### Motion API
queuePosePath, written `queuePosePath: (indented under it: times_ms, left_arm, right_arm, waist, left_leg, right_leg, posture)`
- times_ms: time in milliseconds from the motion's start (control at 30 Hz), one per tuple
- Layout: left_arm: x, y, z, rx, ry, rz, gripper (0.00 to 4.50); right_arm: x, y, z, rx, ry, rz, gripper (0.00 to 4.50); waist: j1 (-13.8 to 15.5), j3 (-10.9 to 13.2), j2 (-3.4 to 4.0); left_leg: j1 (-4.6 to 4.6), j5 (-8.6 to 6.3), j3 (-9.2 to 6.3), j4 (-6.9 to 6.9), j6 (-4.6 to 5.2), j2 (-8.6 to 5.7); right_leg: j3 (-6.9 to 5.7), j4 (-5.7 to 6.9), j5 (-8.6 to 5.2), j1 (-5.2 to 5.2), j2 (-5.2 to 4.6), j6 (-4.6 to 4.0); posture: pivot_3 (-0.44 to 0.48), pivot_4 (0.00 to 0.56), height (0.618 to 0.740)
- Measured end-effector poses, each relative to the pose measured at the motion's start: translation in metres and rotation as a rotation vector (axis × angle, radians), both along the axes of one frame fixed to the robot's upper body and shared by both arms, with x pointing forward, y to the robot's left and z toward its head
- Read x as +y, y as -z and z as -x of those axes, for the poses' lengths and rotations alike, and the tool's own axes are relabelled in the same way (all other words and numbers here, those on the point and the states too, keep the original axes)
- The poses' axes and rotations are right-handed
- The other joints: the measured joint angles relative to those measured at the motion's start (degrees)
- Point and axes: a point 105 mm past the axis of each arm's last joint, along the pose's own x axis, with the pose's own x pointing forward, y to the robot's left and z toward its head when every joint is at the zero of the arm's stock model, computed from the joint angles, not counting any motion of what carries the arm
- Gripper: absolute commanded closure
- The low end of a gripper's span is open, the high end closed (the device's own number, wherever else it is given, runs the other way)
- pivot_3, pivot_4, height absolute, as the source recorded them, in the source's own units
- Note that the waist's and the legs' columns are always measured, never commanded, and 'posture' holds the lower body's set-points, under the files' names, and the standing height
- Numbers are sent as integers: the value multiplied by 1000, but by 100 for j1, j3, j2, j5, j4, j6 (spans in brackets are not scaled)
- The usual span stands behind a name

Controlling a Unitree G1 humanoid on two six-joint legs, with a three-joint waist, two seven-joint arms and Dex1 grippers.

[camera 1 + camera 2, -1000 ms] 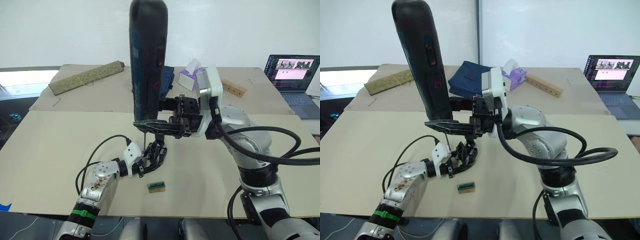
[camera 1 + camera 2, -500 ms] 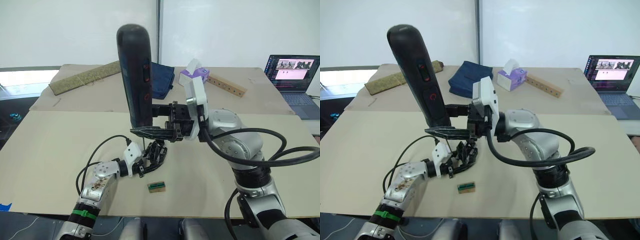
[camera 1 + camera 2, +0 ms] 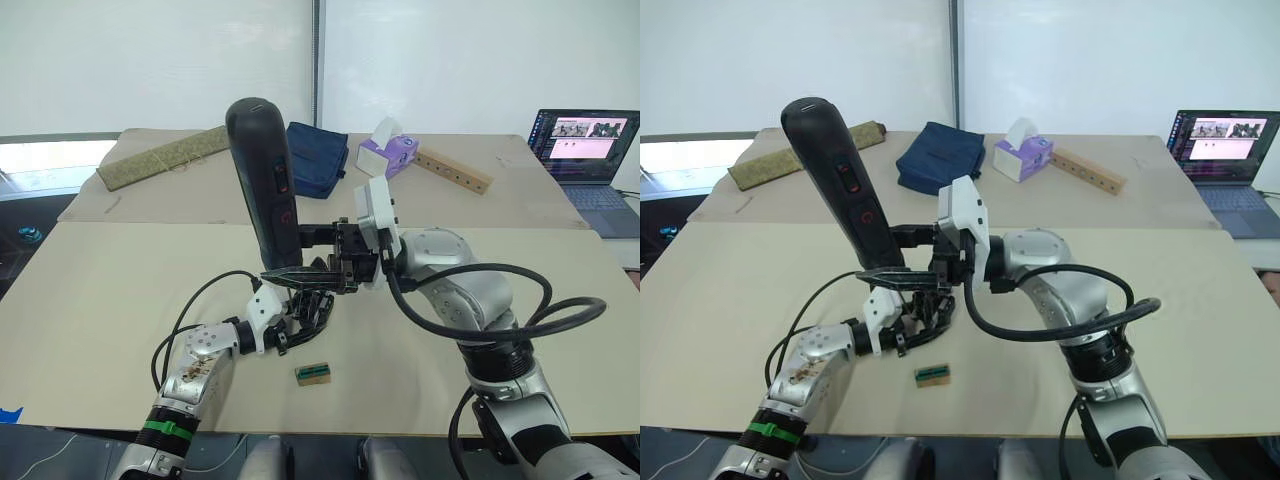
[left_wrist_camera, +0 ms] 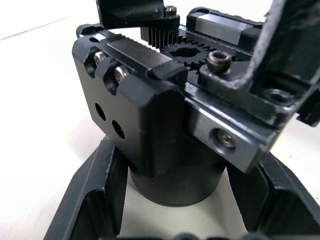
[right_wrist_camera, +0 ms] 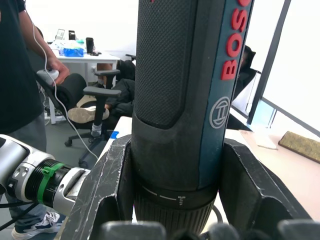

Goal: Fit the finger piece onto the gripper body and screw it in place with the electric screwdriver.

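My right gripper (image 3: pixel 300 252) is shut on the electric screwdriver (image 3: pixel 265 185), a thick black tool held nearly upright, its rounded end tilted toward the left. In the right wrist view the fingers (image 5: pixel 112 180) clamp its lower barrel (image 5: pixel 185 100). Its lower end hangs just above the gripper body (image 3: pixel 312 303), a chunky black block with a round base standing on the table. My left gripper (image 3: pixel 292 325) is shut on that body; its fingers (image 4: pixel 95 195) hold the round base (image 4: pixel 175 180). A black finger piece (image 4: pixel 287 55) stands on the body's geared top.
A small green-topped block (image 3: pixel 313 372) lies just in front of the body. At the back of the table are an olive mat (image 3: pixel 165 157), a blue bag (image 3: pixel 315 160), a tissue box (image 3: pixel 385 152), a wooden strip (image 3: pixel 455 172) and a laptop (image 3: pixel 590 150). A person (image 5: pixel 15 65) stands nearby.
My right arm has brought the screwdriver down and nearer to me, toward the gripper body, tilting its top to the left. The left gripper and the body have stayed put.
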Motion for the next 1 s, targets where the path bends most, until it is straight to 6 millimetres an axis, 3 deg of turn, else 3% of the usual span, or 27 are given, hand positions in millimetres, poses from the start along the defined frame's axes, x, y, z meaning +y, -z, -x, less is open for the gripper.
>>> queuePosePath:
  times_ms: [1000]
  left_arm:
    - [0,1,1,-10,4,-2,2189]
  right_arm:
    - [0,7,-4,0,27,27,2555]
  waist:
    - [-5,0,1]
  left_leg:
    - [2,0,0,-3,0,1]
  right_leg:
    - [0,-2,0,0,-2,0]
  posture:
    - [0,150,740]
